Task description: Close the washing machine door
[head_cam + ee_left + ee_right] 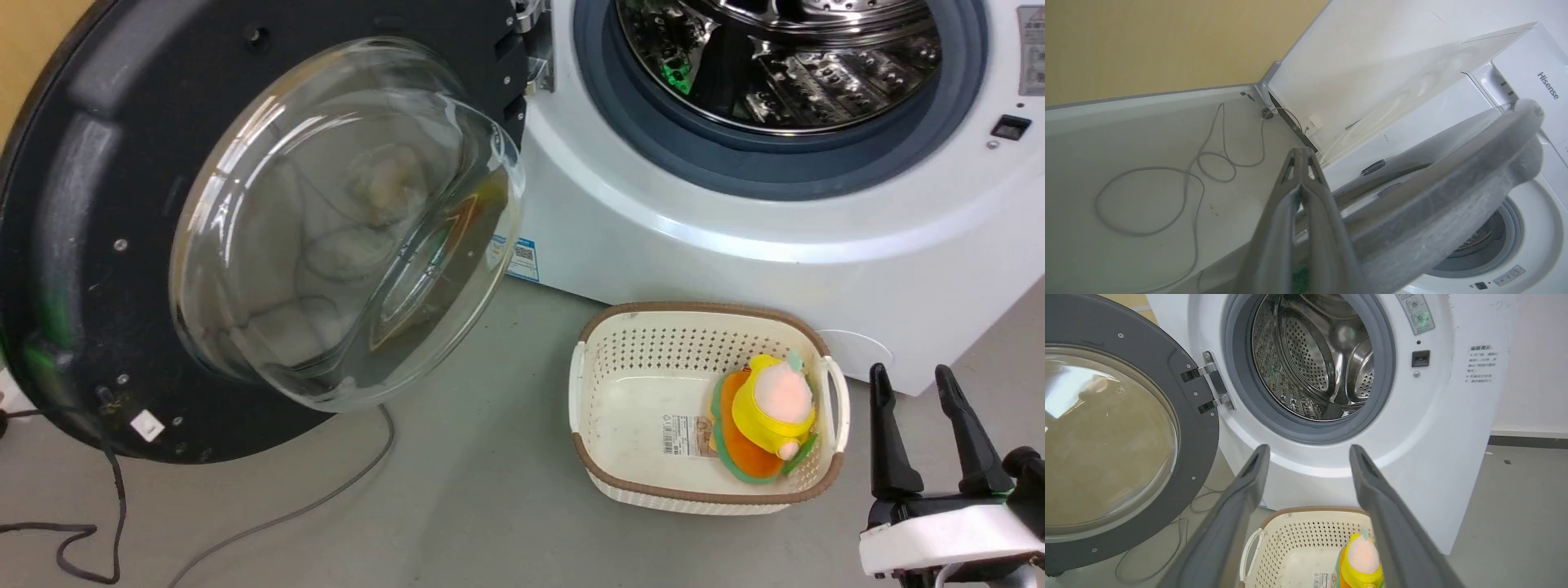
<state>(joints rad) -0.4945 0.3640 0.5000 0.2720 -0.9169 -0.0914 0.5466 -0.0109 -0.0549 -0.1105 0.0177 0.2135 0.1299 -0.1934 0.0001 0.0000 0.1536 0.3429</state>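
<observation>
Washing machine door (98, 163) stands swung wide open to the left of the washing machine (694, 237), hung on its metal hinge (1212, 386), glass bowl bulging toward my head camera. One door, one machine, one steel drum (784, 65) exposed behind the grey gasket. In the left wrist view my left gripper (1302, 153) has its two fingers pressed together with nothing between the tips. It sits just beside the door's outer rim (1453, 196), and I cannot tell whether they touch. My right gripper (910, 374) sits low at the right, fingers spread apart and empty, well clear of the door and pointing toward the drum opening. On the floor before the machine is one cream perforated basket (702, 309) holding one yellow-and-orange plush toy (767, 416). Two cables trail below the door, one dark (114, 490) and one grey (343, 482).
</observation>
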